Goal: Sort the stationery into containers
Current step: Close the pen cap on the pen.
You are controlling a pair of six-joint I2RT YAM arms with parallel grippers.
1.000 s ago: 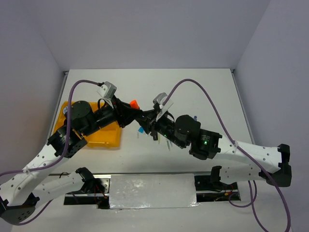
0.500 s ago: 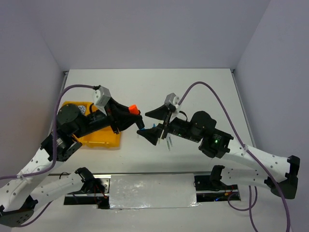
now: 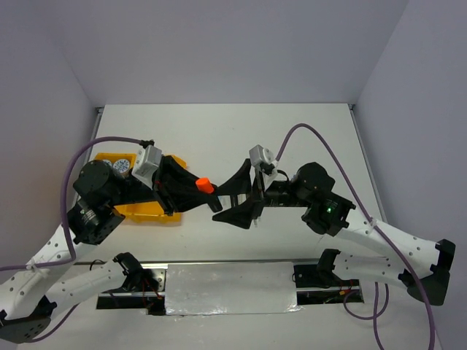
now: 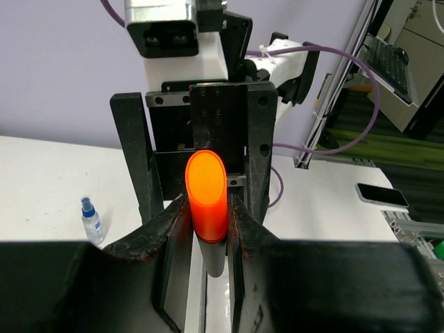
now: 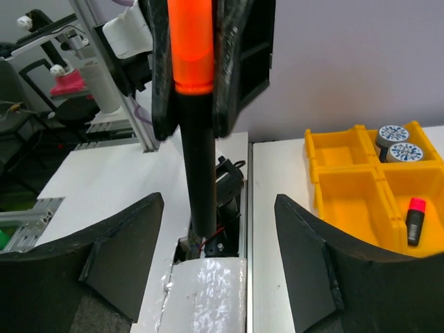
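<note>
My left gripper [image 3: 198, 187] is shut on a black marker with an orange cap [image 3: 205, 184], held in the air just right of the yellow tray [image 3: 139, 211]. In the left wrist view the marker [image 4: 207, 201] is pinched between both pads of the left gripper [image 4: 207, 211]. My right gripper [image 3: 219, 204] is open and empty, facing the marker from the right. In the right wrist view the marker [image 5: 198, 173] hangs in front of the wide-open right gripper [image 5: 218, 243], apart from both fingers. Two blue-and-white tins [image 5: 399, 144] and a pink-capped marker [image 5: 415, 220] lie in separate tray compartments.
The tray [image 5: 347, 166] sits at the table's left, partly under the left arm. A small blue-capped bottle [image 4: 91, 220] stands on the table beyond the right arm. Purple cables loop above both arms. Other stationery is hidden under the right gripper.
The two grippers met at the marker a second ago and have drawn apart. The right gripper has opened wide and turned. The left gripper has moved toward the near edge with the marker.
</note>
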